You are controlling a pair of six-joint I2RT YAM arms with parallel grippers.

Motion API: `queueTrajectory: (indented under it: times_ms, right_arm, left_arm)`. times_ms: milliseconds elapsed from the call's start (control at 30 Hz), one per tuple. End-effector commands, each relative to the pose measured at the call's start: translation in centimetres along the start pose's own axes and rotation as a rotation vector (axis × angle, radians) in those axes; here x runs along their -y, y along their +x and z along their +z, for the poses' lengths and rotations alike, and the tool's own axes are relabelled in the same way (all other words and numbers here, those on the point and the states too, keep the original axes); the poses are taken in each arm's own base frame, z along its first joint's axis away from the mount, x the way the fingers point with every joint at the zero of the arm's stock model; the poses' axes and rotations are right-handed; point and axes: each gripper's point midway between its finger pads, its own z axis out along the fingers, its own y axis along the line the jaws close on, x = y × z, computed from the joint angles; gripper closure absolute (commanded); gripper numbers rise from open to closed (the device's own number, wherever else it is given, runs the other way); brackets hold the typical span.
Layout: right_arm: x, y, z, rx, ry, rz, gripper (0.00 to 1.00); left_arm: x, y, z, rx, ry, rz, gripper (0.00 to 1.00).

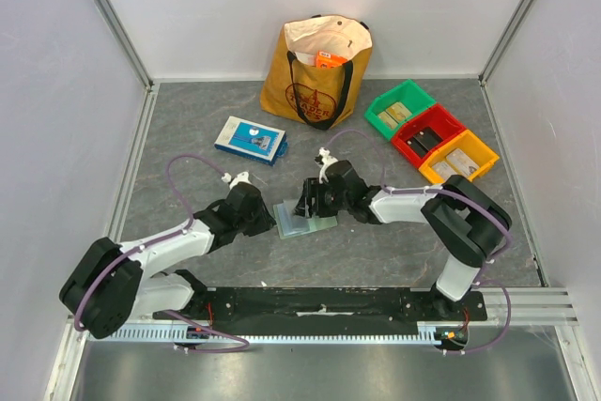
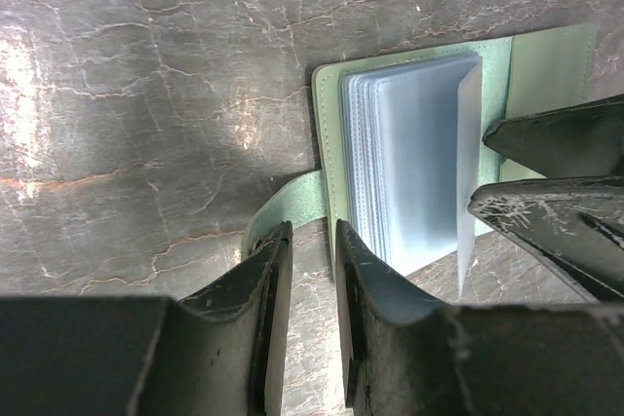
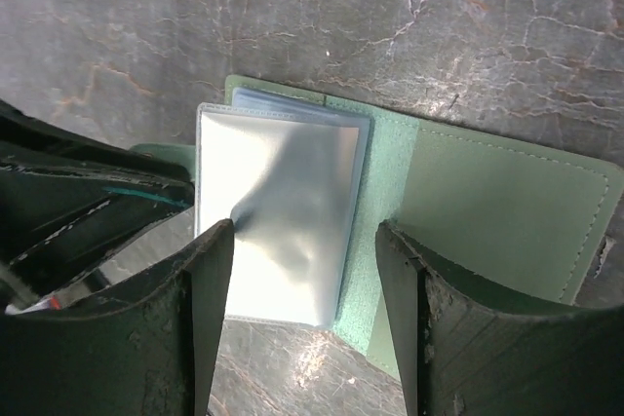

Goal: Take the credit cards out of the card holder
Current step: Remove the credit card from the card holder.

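Card holder [image 1: 303, 220] lies on the table [image 1: 376, 251] between left tool [image 2: 310, 241] and right tool [image 3: 304, 236]

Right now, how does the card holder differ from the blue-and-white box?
The card holder is pale green; the blue-and-white box is printed blue and white. The card holder lies opened, clear pockets showing; the box shows only its top. The card holder sits between the left hand and right hand; the box lies farther back, away from them. Both lie flat on the table.
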Motion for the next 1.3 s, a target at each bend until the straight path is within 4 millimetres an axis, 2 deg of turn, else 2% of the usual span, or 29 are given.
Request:
queueTrajectory:
  times_ms: [0,400,633,867,1033,1267]
  right_arm:
    - [2.3,3.4,0.6,-0.070,-0.038,0.101,0.32]
    - [4.8,5.7,0.8,-0.108,-0.111,0.271,0.30]
    - [5.1,6.0,0.9,-0.118,-0.101,0.263,0.30]
    - [5.1,5.9,0.9,-0.116,-0.098,0.260,0.30]
    - [5.1,5.9,0.9,-0.117,-0.098,0.259,0.30]
    - [4.9,5.7,0.8,-0.117,-0.103,0.250,0.30]
  left_arm:
    - [1.7,-1.2,0.1,0.029,0.055,-0.001,0.70]
    - [2.8,-1.4,0.6,0.006,0.085,-0.007,0.67]
    - [3.9,-1.8,0.8,-0.004,0.110,0.000,0.69]
    - [3.1,-1.4,1.6,-0.034,0.052,0.025,0.72]
    - [2.7,-1.6,1.4,-0.020,0.040,0.038,0.81]
    - [3.6,-1.5,1.5,-0.039,0.046,0.076,0.92]
